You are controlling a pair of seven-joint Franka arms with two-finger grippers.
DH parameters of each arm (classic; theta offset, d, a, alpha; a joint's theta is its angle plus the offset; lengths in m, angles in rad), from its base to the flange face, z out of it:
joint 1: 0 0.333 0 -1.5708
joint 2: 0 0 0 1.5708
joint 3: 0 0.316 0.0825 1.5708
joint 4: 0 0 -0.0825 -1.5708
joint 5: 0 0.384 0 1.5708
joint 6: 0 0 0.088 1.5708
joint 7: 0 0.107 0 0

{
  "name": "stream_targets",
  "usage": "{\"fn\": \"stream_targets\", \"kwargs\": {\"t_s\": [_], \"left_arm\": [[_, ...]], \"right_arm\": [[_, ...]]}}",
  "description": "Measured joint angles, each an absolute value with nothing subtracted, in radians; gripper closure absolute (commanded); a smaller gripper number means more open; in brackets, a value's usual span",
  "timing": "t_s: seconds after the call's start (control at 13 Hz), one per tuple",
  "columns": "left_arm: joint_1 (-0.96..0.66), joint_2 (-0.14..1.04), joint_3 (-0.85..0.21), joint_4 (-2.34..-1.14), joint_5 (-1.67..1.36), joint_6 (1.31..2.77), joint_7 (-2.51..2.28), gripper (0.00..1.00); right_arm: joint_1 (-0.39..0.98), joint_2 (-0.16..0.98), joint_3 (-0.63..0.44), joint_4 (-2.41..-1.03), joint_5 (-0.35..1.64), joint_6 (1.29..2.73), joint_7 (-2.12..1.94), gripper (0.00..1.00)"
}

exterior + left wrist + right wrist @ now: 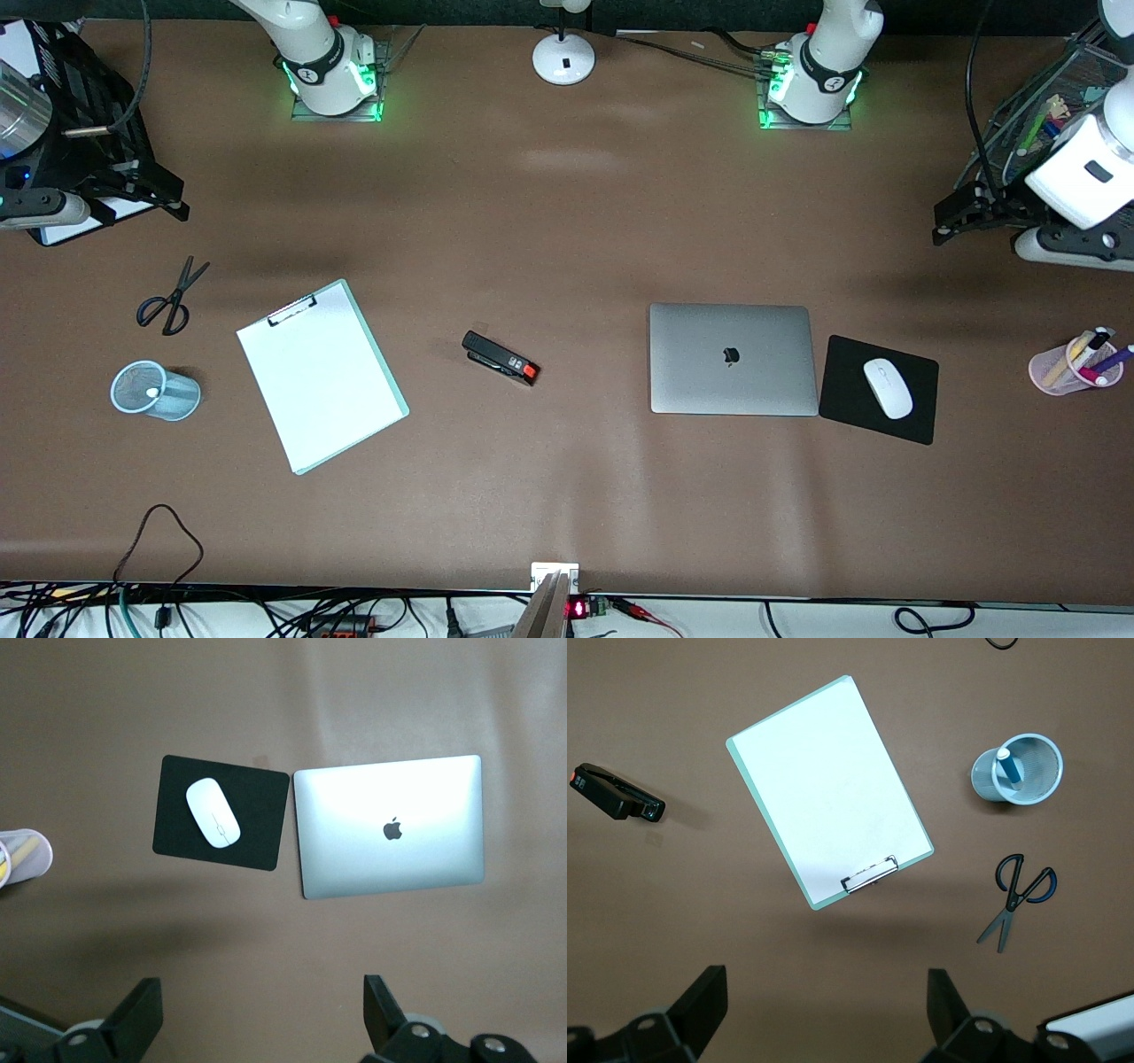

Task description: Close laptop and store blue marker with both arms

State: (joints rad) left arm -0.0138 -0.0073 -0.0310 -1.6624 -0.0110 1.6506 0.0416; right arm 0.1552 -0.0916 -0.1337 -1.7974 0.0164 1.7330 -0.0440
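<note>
I see the laptop (pixel 733 358) shut, lid down on the worktop (pixel 567 221). Toward the right arm's end from it, the blue marker (pixel 1008 767) stands in the mesh cup (pixel 155 391). Left claw (pixel 262 1020) and right claw (pixel 826 1014) hang wide open, empty.

Materials and finishes. Laptop (pixel 733 358): lid of smooth, matt silver-grey metal with a dark logo. Mouse pad (pixel 879 388): flat matt black, cloth-like; on it a glossy white plastic mouse (pixel 888 387). Clipboard (pixel 322 374): plain white paper on a pale green board under a metal clip. Pen cup (pixel 157 391): fine light-blue wire mesh, holding the blue marker (pixel 1007 766), smooth plastic. Stapler (pixel 500 358): black plastic, red end. Table (pixel 567 496): matt brown, faintly sheened.
</note>
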Motion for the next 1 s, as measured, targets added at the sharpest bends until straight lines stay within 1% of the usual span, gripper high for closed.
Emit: {"fn": "stream_targets", "kwargs": {"t_s": [0.23, 1.0], "left_arm": [[-0.016, -0.043, -0.031, -1.709, 0.001, 1.659, 0.042, 0.00], [-0.036, -0.043, -0.046, -1.712, 0.002, 1.659, 0.044, 0.00]], "right_arm": [[0.155, -0.082, -0.135, -1.789, 0.016, 1.733, -0.044, 0.00], [0.153, -0.081, -0.138, -1.781, 0.008, 1.725, -0.044, 0.00]]}}
